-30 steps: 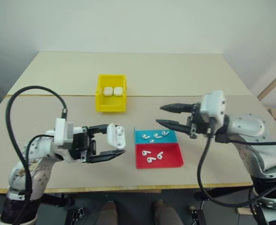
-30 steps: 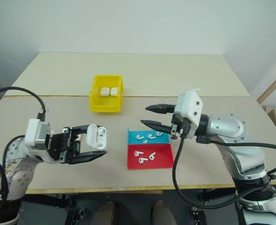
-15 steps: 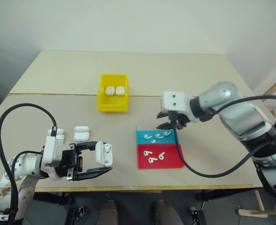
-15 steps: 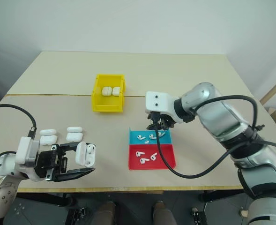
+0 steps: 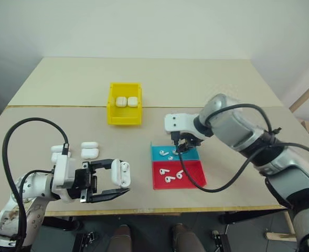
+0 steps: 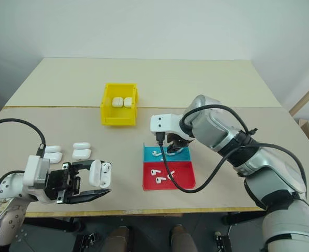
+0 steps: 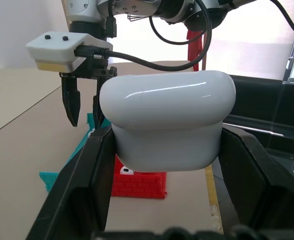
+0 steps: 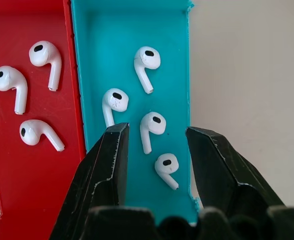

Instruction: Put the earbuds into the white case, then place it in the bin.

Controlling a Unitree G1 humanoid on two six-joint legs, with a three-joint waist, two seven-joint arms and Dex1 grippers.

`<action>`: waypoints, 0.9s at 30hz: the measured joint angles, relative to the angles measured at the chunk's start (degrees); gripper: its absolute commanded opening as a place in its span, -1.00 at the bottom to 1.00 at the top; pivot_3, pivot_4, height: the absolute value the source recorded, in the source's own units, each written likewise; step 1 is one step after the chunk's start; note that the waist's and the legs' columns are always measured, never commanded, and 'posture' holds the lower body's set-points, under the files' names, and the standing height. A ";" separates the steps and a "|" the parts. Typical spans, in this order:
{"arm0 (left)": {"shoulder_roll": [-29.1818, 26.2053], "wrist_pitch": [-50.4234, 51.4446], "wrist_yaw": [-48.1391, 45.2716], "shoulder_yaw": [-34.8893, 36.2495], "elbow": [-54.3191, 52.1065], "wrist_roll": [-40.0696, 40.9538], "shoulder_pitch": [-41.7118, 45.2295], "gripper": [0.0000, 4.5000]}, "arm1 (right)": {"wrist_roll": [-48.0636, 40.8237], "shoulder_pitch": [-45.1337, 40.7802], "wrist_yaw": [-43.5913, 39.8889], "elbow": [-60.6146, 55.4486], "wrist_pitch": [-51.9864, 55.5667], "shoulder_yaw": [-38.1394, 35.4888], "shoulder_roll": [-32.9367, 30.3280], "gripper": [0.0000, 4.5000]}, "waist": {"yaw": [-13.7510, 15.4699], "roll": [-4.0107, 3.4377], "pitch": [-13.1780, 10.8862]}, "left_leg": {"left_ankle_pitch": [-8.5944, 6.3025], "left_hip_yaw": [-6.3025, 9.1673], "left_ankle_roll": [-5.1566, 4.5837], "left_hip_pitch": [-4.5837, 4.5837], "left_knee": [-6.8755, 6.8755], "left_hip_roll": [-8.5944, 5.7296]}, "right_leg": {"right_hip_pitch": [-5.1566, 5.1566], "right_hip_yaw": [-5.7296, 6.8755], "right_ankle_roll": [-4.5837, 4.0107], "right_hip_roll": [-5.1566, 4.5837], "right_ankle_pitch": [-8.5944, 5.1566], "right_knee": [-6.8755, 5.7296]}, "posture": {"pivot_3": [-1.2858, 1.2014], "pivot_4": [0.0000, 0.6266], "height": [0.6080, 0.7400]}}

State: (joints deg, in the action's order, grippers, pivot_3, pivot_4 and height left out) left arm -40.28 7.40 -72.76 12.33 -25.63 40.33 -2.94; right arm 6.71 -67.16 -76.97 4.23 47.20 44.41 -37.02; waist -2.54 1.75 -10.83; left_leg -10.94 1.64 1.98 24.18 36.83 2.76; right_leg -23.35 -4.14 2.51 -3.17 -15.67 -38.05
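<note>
Earbuds (image 8: 151, 125) loose in two-part tray: four in teal half (image 8: 171, 45), three in red half (image 8: 42, 170). Right gripper (image 8: 154, 137) poised over teal half, fingers parted, two earbuds between tips, nothing grasped. Open white case (image 5: 123, 172) clamped in left gripper (image 5: 117, 185), well left of tray. Yellow bin (image 5: 125, 117) behind tray, two cases inside. Two spare cases (image 5: 89, 153) left of tray.

The right gripper (image 8: 154, 137) hangs with its black fingers parted over the blue half of the shallow blue-and-red plastic tray (image 5: 193, 155), where four tiny glossy white earbuds (image 8: 152, 123) lie close together, two between the fingers. Bare tabletop (image 5: 233, 163) lies beside the tray; spare glossy white cases (image 5: 89, 149) crowd the left gripper's (image 5: 124, 182) side.
</note>
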 measured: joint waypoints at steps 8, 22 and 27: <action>0.57 -0.02 0.89 -0.87 -0.22 -0.79 0.00 0.24 | 3.42 -0.37 -0.19 4.30 0.24 1.43 3.38 -0.01 | 0.01 0.00 0.00 | 0.00 0.01 0.00 0.01 0.00 0.00 | 0.00 0.00 0.00 0.00 0.00 -0.01 | 0.03 -0.52 1.00; 0.55 -0.02 1.72 -0.90 -0.71 -0.87 -0.25 0.24 | 5.75 0.90 -0.53 7.62 -1.09 1.86 4.73 -0.01 | 0.00 0.00 0.00 | 0.00 0.02 0.00 0.00 0.00 0.00 | 0.00 0.01 0.00 0.00 0.00 -0.01 | 0.03 -0.52 1.00; 0.55 -0.02 1.86 -0.91 -0.71 -0.87 -0.24 0.24 | 6.03 1.58 -0.49 7.60 -1.10 1.86 4.82 -0.01 | -0.02 0.00 0.00 | 0.00 0.02 0.00 0.00 0.00 0.00 | 0.00 0.01 0.00 0.00 0.00 -0.02 | 0.03 -0.52 1.00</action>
State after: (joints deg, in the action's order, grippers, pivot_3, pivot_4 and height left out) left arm -39.73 7.38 -70.91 11.42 -26.34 39.46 -3.18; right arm 12.74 -65.58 -77.45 11.83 46.09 46.28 -32.21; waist -2.56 1.74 -10.83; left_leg -10.94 1.66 1.98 24.18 36.83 2.75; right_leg -23.35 -4.13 2.50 -3.17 -15.67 -38.06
